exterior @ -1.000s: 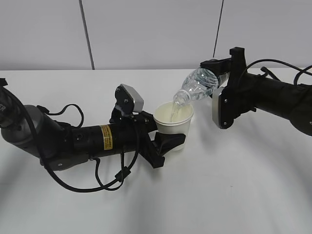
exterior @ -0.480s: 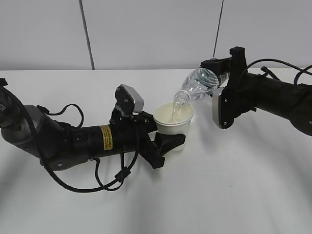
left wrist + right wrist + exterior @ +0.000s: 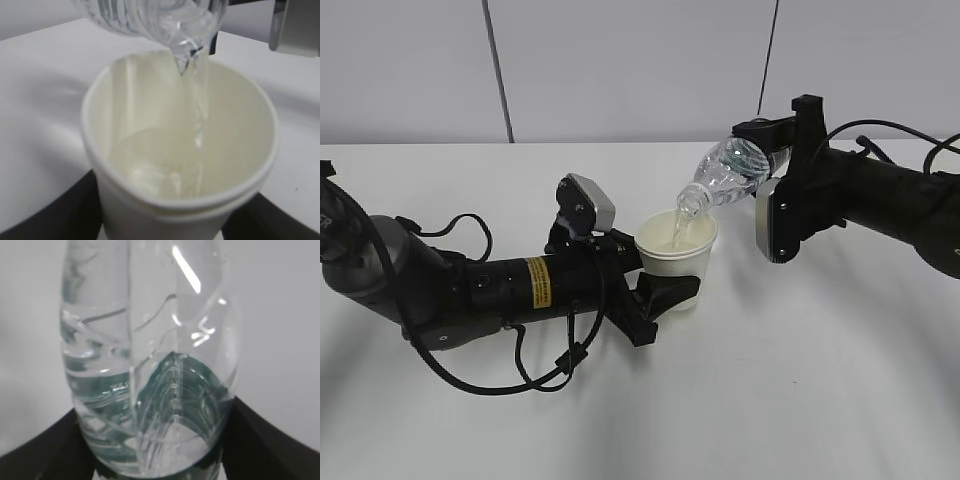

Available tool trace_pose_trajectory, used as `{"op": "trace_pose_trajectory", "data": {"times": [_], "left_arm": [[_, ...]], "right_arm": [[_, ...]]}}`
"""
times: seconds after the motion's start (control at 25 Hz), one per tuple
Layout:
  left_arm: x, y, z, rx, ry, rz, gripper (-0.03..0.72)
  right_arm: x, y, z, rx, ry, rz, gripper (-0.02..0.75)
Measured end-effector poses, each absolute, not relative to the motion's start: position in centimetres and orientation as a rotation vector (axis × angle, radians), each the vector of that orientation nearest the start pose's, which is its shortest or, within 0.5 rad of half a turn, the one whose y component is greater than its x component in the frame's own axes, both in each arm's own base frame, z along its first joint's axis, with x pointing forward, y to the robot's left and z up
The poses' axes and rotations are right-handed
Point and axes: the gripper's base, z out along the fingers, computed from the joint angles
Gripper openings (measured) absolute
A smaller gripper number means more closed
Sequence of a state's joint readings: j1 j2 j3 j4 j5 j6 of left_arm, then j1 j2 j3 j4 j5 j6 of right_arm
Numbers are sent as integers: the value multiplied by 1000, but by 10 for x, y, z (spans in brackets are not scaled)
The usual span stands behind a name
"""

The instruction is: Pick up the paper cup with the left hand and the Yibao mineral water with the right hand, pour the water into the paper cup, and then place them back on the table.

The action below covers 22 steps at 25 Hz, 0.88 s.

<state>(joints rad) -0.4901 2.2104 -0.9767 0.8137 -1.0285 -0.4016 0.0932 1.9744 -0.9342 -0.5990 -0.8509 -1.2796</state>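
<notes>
You have the paper cup [image 3: 676,252] upright over the table [image 3: 800,380], clamped near its base by the left hand [image 3: 665,290]. A thin stream of water [image 3: 197,107] falls into it, and the cup is already partly full. The Yibao mineral water [image 3: 725,173] is tilted neck-down, its mouth just above the cup's rim, gripped by the right hand [image 3: 775,160].
</notes>
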Motion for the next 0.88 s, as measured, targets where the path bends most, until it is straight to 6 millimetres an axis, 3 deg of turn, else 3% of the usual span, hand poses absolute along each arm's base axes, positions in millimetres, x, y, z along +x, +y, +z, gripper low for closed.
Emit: {"op": "trace_pose_trajectory", "data": {"times": [0.88], "left_arm": [[318,-234,85,989,1624,-890,414]], "right_arm": [[385,77,160,-1564,897,-743,484]]}}
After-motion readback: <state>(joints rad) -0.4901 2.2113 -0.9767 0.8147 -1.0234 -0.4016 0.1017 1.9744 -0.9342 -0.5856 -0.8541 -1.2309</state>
